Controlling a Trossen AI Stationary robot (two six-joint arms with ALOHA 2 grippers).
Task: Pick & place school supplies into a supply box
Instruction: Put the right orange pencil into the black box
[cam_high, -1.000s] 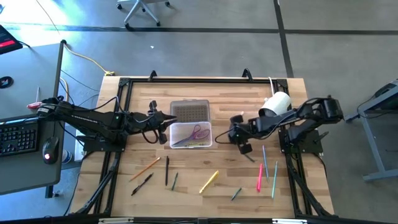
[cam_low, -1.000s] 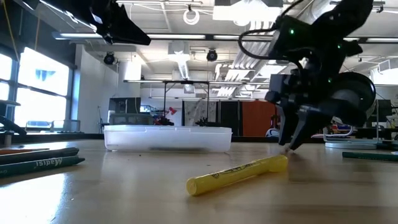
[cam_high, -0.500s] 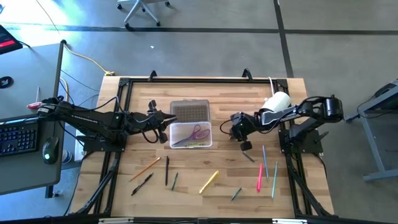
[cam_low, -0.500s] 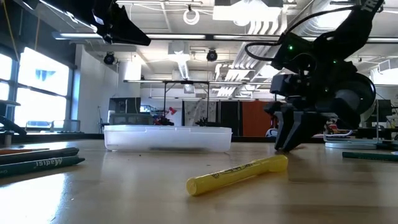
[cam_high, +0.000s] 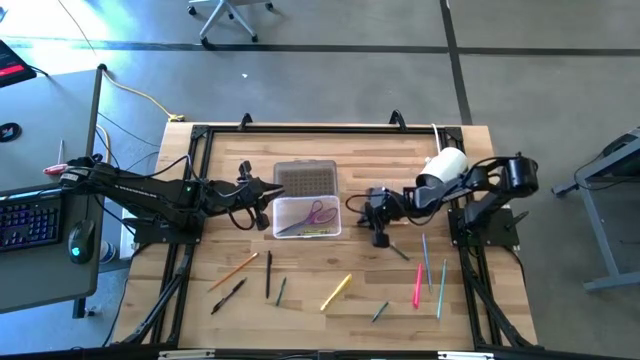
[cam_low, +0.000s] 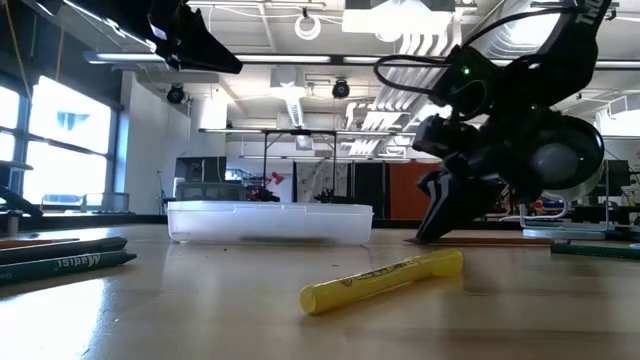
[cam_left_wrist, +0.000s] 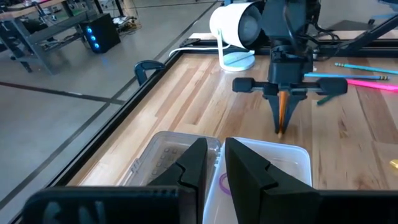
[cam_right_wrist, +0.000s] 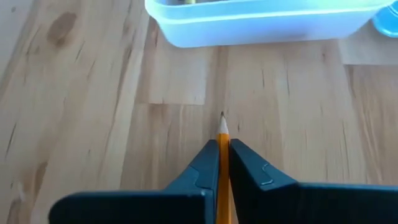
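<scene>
Pinching a thin orange wooden pencil (cam_right_wrist: 222, 163) between its two dark fingers, the right end effector (cam_high: 379, 226) hangs low over the wooden surface (cam_high: 300, 150) near its middle, just beside the small clear plastic supply box (cam_high: 307, 216), pencil tip pointing at the box wall. The pencil looks light, stiff and smooth, so it could swivel or slip lengthwise; a hold nearer its middle would likely steady it. The left end effector (cam_left_wrist: 212, 163) waits above the box's far side, toward the surface's left edge, fingers slightly apart and empty. Other pens lie toward the near edge.
</scene>
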